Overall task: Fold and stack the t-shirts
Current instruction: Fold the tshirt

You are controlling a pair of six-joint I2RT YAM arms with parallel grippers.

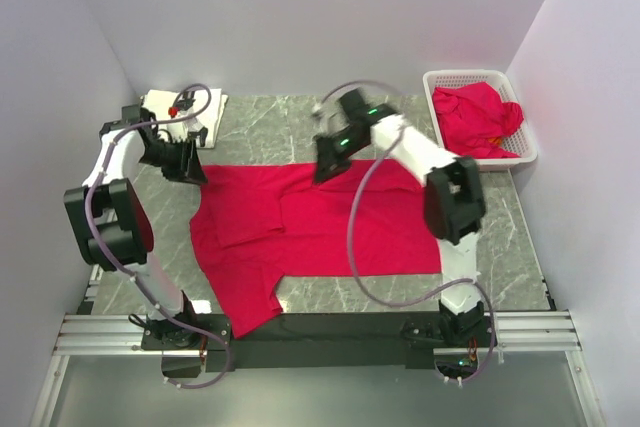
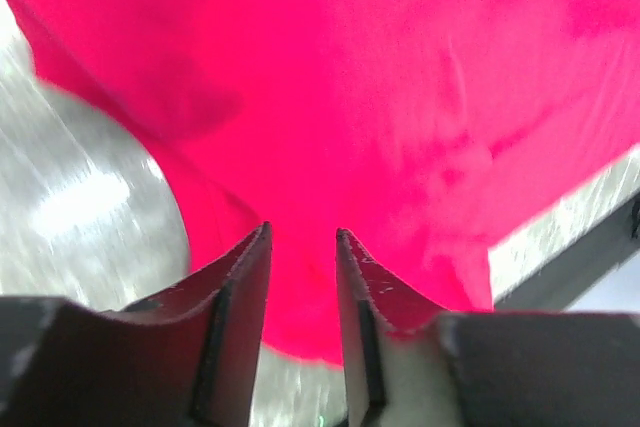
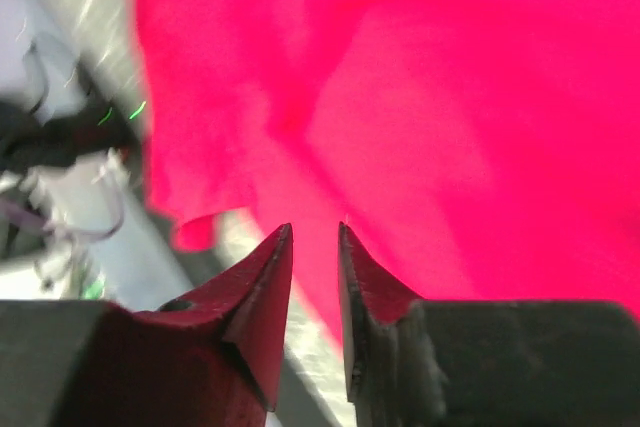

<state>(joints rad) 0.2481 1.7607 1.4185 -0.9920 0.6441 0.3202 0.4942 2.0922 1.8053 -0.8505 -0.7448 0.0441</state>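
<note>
well, red t-shirt (image 1: 330, 227) flat on table (image 1: 505, 247) (left claw (image 2: 303, 237), right claw (image 3: 315, 232) ajar)

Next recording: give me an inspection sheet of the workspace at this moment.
Surface: grey marbled table, largely covered by cloth.
Job's things: red t-shirt spread at centre; more red shirts heaped in the basket; folded white cloth at the far left corner.
Clutter: white lattice basket, far right.
Claws: left claw and right claw both open, above the red t-shirt's far edge.
Cables: right arm's cable hangs over the red t-shirt.
Surroundings: plain pale walls.
</note>
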